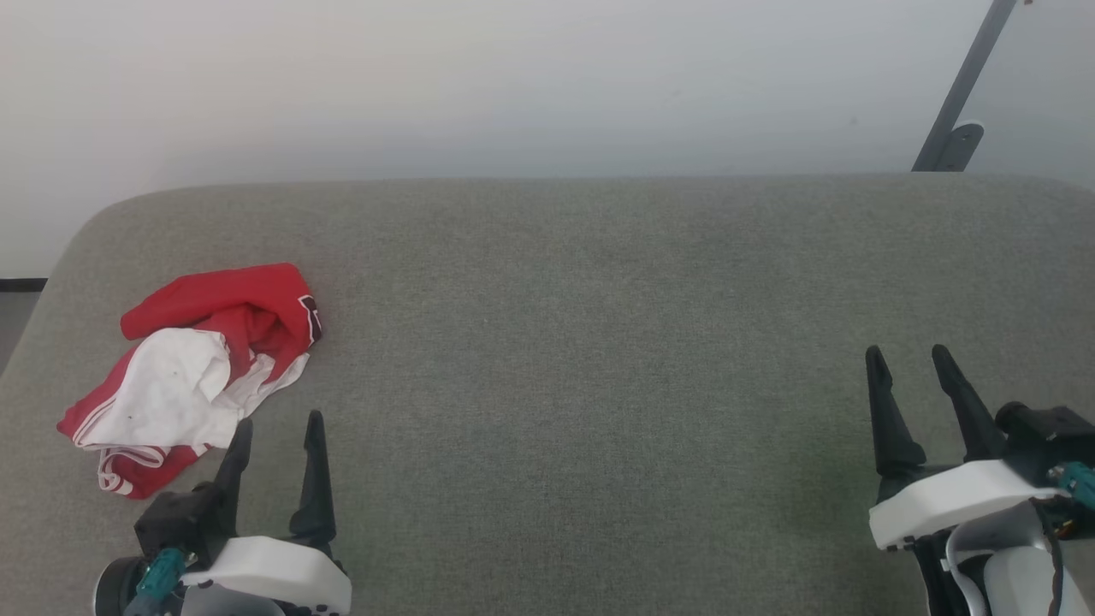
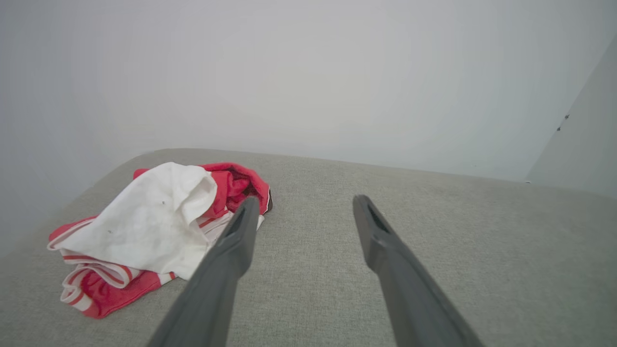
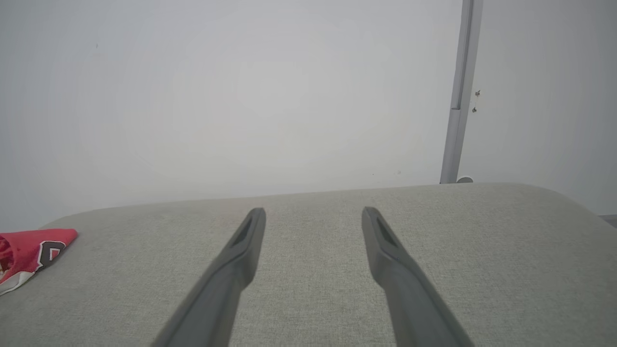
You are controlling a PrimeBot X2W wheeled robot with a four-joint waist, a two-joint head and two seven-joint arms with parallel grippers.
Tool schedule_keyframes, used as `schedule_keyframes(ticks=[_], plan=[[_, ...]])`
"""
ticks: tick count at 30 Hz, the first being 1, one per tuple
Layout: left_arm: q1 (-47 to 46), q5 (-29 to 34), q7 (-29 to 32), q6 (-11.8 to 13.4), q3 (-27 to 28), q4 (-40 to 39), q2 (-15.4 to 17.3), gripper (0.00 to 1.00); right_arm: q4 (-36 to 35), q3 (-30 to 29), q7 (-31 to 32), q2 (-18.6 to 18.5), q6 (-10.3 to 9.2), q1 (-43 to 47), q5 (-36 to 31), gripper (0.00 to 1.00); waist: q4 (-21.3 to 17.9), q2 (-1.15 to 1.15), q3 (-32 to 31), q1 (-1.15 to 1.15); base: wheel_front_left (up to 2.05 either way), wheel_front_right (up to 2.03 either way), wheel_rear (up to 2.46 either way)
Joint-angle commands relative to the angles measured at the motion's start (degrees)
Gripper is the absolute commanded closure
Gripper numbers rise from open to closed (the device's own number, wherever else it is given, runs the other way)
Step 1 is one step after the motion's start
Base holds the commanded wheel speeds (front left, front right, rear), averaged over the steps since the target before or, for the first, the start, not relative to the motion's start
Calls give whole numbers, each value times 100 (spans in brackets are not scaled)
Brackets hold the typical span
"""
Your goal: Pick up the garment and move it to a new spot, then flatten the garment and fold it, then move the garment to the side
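Crumpled near the left end of a grey cushion, the garment: white panel atop red folds, striped trim along the near edge. Just beside it, the left gripper, fingers apart and holding nothing, held well above the height of the cloth, not touching it. Well apart, at the cushion's right end, the right gripper, likewise spread and empty. Behind, a pale wall and a slanting grey pole.

The grey surface lay open between the left gripper and the right gripper; the crumpled garment bulked just beside the left one; a wall rose behind.
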Motion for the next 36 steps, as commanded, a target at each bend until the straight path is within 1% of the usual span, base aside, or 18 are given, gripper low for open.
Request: schedule_keyframes(ticks=[1, 9, 23, 36], plan=[[53, 239, -85, -50, 56, 7, 11, 0, -19, -29, -86, 39, 0, 22, -142, 0, -7, 0, -10, 0, 0, 0, 0], [93, 545, -166, -138, 171, 148, -41, 0, 51, -45, -179, 35, 0, 30, -383, 0, -16, 0, -26, 0, 0, 0, 0], [223, 1219, -325, -250, 369, 15, -187, 0, -33, -186, -328, 128, 0, 77, -795, 0, 28, 0, -13, 0, 0, 0, 0], [237, 1760, -466, -442, 554, 25, -318, 0, -5, -253, -469, 147, 0, 129, -1167, 0, 44, 0, 16, 0, 0, 0, 0]])
